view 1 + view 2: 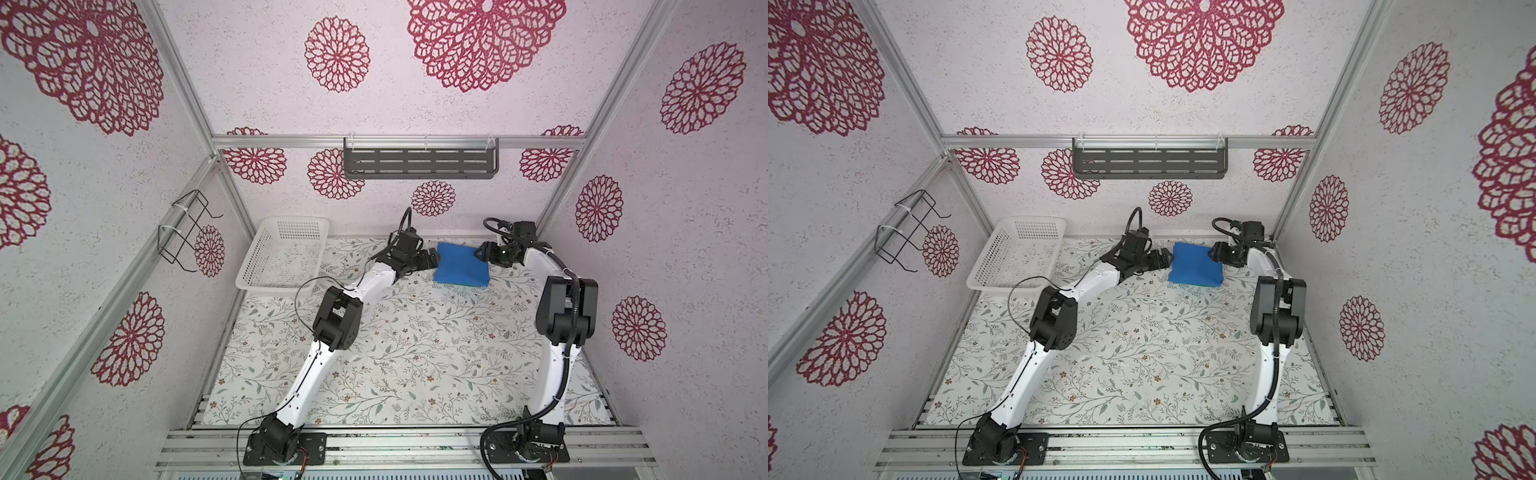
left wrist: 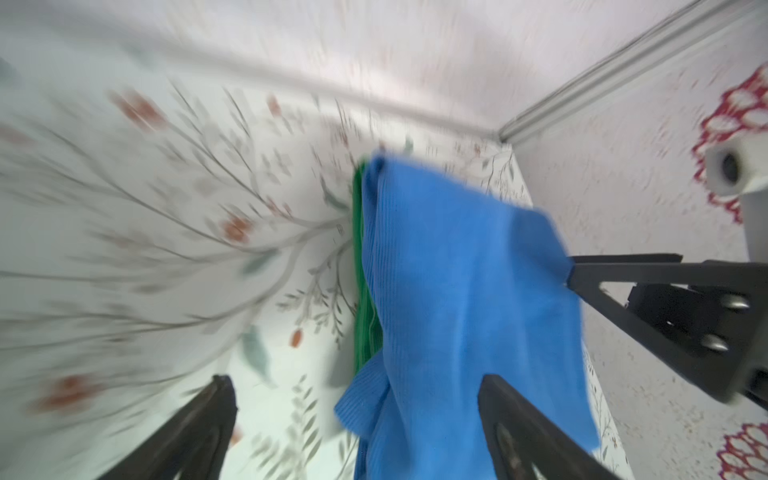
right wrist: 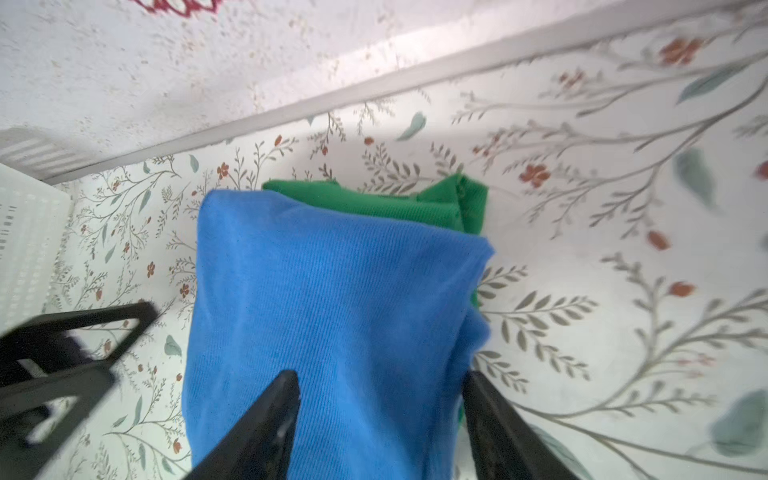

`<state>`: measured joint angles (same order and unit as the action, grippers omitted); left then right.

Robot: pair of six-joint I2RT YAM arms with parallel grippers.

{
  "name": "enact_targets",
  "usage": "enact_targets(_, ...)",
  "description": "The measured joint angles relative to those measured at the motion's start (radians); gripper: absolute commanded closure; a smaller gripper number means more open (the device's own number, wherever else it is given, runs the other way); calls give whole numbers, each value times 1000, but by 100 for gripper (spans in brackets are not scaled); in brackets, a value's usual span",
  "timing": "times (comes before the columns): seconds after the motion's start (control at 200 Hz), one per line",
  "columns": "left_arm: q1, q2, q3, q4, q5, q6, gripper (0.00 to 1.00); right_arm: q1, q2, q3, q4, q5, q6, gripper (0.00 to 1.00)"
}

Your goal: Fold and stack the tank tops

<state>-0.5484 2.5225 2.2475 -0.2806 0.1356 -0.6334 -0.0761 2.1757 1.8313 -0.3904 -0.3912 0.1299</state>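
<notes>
Plainly parted wide: left gripper (image 1: 436, 258) (image 2: 355, 378), at the blue tank top (image 1: 460, 266) edge nearest the basket (image 1: 282, 286). Parted too, less wide: right gripper (image 1: 480, 252) (image 3: 381, 374), straddling the edge farthest from the basket. Folded blue, lying on the green tank top (image 3: 374, 201); stacked right of the basket, apart from it.

You are looking down from high at the front in both top views, facing the back wall (image 1: 291, 203) across the whole table (image 1: 415, 353); the wrist cameras are peering in close from opposite sides, both catching the blue tank top (image 2: 457, 270) atop the green tank top (image 3: 374, 199).
</notes>
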Motion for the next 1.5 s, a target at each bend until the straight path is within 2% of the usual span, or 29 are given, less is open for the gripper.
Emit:
enact_targets(0.12, 43, -293, -167, -37, -109, 111, 3, 0, -103, -21, -19, 50, -2, 26)
enact_targets(0.215, 63, -547, -335, -28, -188, 172, 3, 11, -224, -98, 4, 85, 5, 23)
enact_targets(0.225, 63, -581, -358, -28, -200, 176, 2, 12, -241, -112, 10, 89, 6, 21)
enact_targets(0.25, 62, -644, -408, -23, -216, 186, 2, 16, -278, -150, 26, 104, 7, 4)
enact_targets(0.265, 61, -686, -436, -22, -227, 190, 2, 19, -304, -175, 35, 114, 16, 1)
enact_targets(0.34, 48, -870, -595, -7, -280, 208, 0, 45, -439, -336, 97, 177, 31, 1)
enact_targets(0.39, 42, -986, -706, -11, -323, 217, 2, 66, -525, -447, 138, 210, 38, 1)
enact_targets(0.515, 43, -1211, -1000, -28, -439, 234, 3, 117, -746, -763, 259, 304, 37, 1)
enact_targets(0.616, 94, -1360, -1236, -48, -512, 251, 3, 124, -891, -969, 317, 389, 26, 1)
enact_targets(0.701, 176, -1445, -1388, -58, -563, 277, 3, 123, -986, -1115, 368, 452, 18, 1)
enact_targets(0.846, 308, -1499, -1537, -23, -648, 332, 3, 124, -1106, -1351, 462, 535, 19, 1)
enact_targets(1.006, 418, -1480, -1649, 131, -652, 370, 3, 133, -1150, -1531, 595, 605, 21, 1)
enact_targets(1.201, 557, -1296, -1682, 347, -579, 381, 3, 156, -1127, -1604, 809, 649, 20, 1)
enact_targets(1.406, 588, -1196, -1757, 602, -496, 407, 3, 171, -1044, -1639, 1010, 676, -8, 1)
enact_targets(1.496, 619, -1161, -1762, 656, -459, 413, 3, 173, -1007, -1639, 1084, 679, -26, 1)
